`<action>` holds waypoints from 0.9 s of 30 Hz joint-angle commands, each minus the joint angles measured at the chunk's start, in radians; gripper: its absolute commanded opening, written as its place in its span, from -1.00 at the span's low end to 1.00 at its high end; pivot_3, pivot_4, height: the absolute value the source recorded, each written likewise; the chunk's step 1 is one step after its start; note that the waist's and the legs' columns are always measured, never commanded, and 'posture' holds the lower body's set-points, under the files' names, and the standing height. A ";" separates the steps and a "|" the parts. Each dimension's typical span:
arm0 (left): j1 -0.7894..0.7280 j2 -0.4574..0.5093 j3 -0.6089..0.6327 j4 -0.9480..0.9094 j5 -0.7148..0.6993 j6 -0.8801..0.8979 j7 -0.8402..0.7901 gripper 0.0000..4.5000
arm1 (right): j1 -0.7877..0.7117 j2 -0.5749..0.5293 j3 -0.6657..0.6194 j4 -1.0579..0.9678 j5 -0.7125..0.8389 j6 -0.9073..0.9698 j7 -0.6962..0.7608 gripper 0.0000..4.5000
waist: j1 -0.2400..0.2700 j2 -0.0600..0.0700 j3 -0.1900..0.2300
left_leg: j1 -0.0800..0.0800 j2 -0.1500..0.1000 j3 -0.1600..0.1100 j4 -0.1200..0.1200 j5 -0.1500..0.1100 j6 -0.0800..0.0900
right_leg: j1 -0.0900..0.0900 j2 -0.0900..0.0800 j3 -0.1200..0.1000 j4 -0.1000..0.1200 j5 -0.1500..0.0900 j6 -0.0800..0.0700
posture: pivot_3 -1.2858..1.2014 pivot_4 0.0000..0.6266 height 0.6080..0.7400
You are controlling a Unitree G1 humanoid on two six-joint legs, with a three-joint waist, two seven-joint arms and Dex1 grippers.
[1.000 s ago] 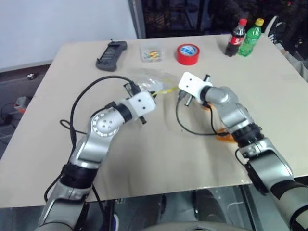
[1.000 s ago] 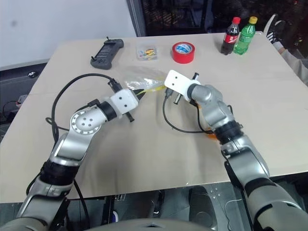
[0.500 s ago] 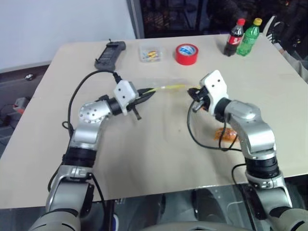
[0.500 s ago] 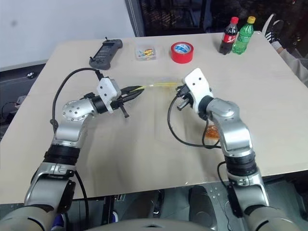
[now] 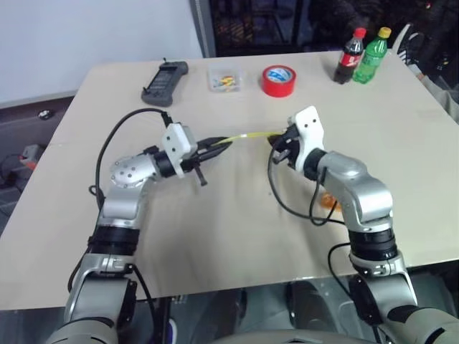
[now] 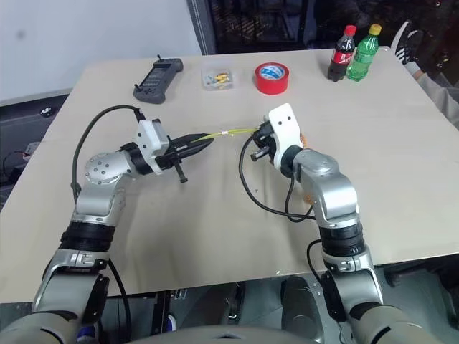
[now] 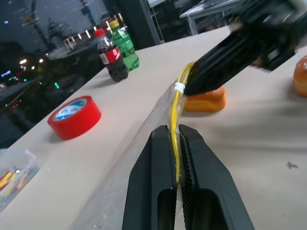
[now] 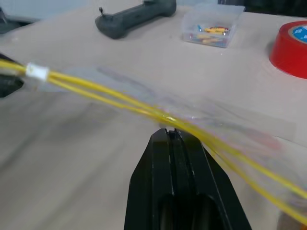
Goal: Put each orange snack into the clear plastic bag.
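From the head cameras we see the crinkly clear plastic bag with its yellow zip strip [image 5: 251, 134] pulled tight in the air over the tan table [image 5: 215, 236]. The left gripper [image 5: 224, 142] pinches one end of the strip and the right gripper [image 5: 277, 142] pinches the other end. Behind the bag sit a red ring of tape [image 5: 279, 79], a small clear box of coloured bits [image 5: 225, 79], a dark grey handset [image 5: 165, 81] and two little bottles, one dark with a red cap [image 5: 350, 56] and one green with a yellow cap [image 5: 371, 54]. One glossy orange snack [image 5: 328, 201] peeks out beside the right arm, nearer to us than the bag.

In the left wrist view we see more: two orange snacks [image 7: 205, 99] [image 7: 301, 75] lie on the table past the bag, and the black fingers [image 7: 153, 191] squeeze the yellow strip.

In the right wrist view the fingers [image 8: 184, 191] are pressed together on the bag just under its strip.
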 commanded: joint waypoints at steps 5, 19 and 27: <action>0.008 0.019 0.038 -0.060 -0.013 0.002 0.014 -1.00 | -0.003 -0.057 -0.079 -0.117 0.132 0.057 0.005 -0.97 | 0.001 0.000 0.000 | 0.000 0.000 0.000 0.000 0.000 0.000 | 0.000 0.000 0.000 0.000 0.000 0.000 | 0.03 -0.52 1.00; 0.024 0.018 0.039 -0.102 -0.030 0.025 0.004 -1.00 | 0.001 -0.056 -0.046 0.013 0.111 -0.035 -0.073 -0.97 | 0.000 0.000 0.000 | 0.000 0.000 0.001 0.000 0.000 0.000 | 0.000 0.000 0.001 0.000 0.000 0.000 | 0.03 -0.52 1.00; 0.072 0.029 0.008 -0.154 -0.042 0.031 -0.061 -1.00 | -0.040 0.139 -0.113 0.233 0.142 -0.100 -0.194 -0.97 | -0.002 0.000 0.000 | 0.002 0.001 0.004 -0.001 0.000 0.000 | 0.000 0.001 0.004 0.001 0.000 -0.001 | 0.03 -0.52 1.00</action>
